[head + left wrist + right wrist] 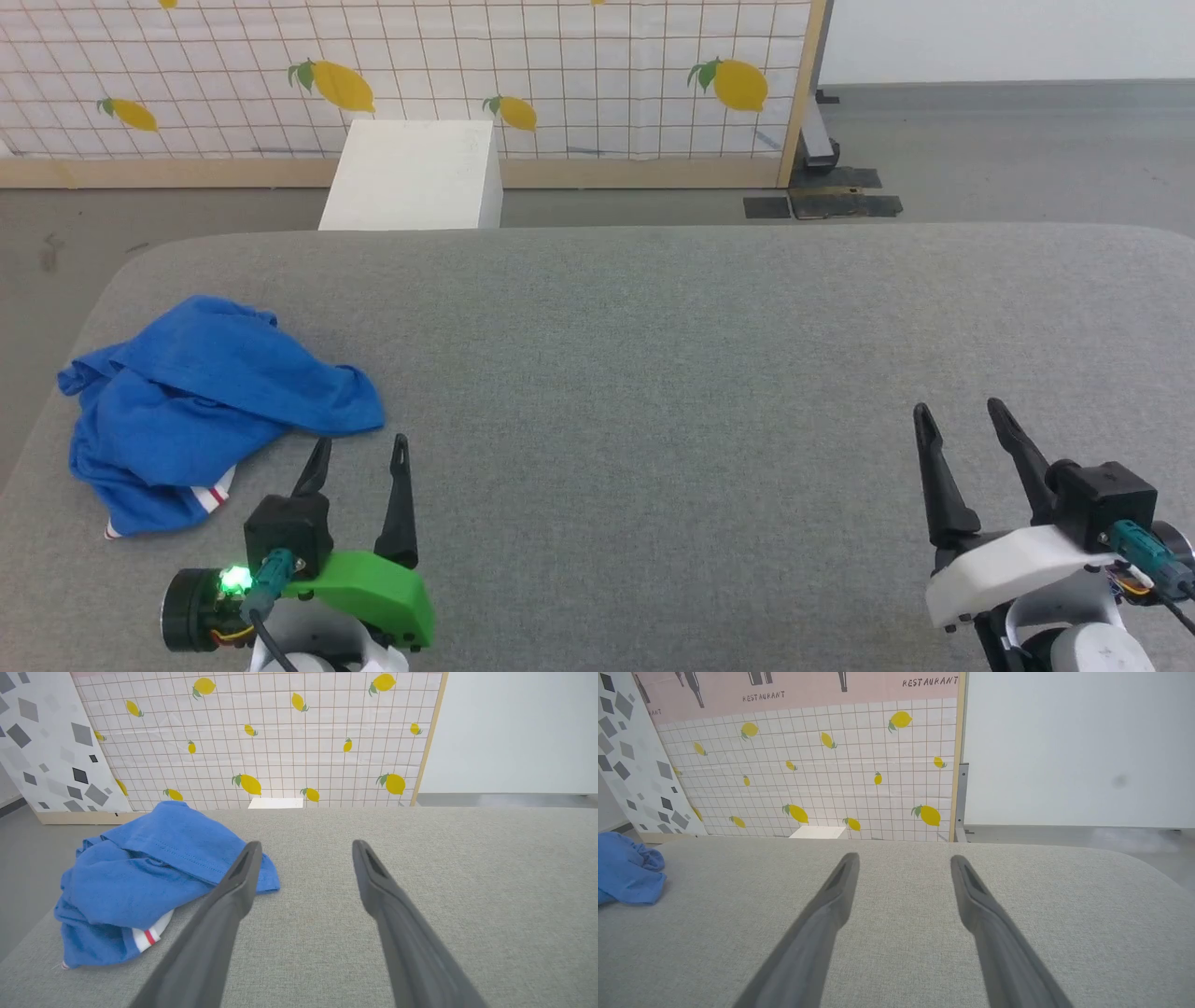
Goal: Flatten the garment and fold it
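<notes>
The garment (210, 401), a bright blue jersey, lies crumpled in a heap near the left end of the grey padded table (653, 355), close to that table's left edge; a scrap of white trim with a red stripe shows at its near side, and the rest of the cloth is bunched in folds.

The left gripper (359, 443) sits low at the near left of the head view, on a green wrist mount with a small green light lit; its two long dark fingers (400, 504) point away from the robot, spread wide apart with nothing between them; the tip of the finger nearer the shirt stands right by the heap's near right edge, and whether it touches the cloth I cannot tell; in the left wrist view that finger crosses the blue hem while the other lies over bare grey fabric.

The right gripper (957, 406) rests at the near right on a white wrist mount, fingers leaning a little to the left; they too are parted wide and hold nothing; it is well apart from the shirt, over bare table; in the right wrist view the blue heap shows far off at the left edge.

Beyond the table stand a white box (411, 177) and a lemon-print screen (467, 75) on the grey floor.
</notes>
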You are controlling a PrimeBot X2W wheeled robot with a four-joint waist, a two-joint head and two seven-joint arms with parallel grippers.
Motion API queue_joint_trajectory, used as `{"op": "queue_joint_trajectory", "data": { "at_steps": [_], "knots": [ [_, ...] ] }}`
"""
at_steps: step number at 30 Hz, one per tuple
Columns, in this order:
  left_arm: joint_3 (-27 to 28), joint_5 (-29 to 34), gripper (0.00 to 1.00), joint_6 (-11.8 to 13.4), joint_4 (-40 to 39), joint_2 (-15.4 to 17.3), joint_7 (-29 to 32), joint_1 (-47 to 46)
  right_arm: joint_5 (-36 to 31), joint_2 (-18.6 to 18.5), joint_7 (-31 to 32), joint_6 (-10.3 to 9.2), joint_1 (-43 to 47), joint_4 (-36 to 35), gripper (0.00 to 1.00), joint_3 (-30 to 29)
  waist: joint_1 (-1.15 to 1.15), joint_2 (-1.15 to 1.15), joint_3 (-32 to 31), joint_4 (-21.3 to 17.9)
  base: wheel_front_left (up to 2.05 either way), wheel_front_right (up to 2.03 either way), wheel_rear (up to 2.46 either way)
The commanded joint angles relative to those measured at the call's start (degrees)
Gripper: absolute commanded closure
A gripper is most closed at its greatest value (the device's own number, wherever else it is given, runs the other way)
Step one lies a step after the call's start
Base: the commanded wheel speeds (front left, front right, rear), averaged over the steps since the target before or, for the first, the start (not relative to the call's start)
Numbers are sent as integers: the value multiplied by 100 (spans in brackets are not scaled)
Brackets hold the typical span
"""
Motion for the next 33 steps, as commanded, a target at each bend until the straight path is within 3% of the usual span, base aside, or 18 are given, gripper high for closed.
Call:
{"op": "queue_joint_trajectory", "data": {
  "at_steps": [1, 33],
  "knots": [
    [-10, -73, 0, -39, 28, -11, -54, 49, 79, 4, -59, -3, 118, 39, 0, -23, 0, 0, -3, 4, 0, 0, 0],
    [-97, -285, 0, -110, 405, -18, -429, 77, 418, 7, -436, -5, 155, 433, 0, -170, 0, 0, -52, 98, 0, 0, 0]
  ]
}}
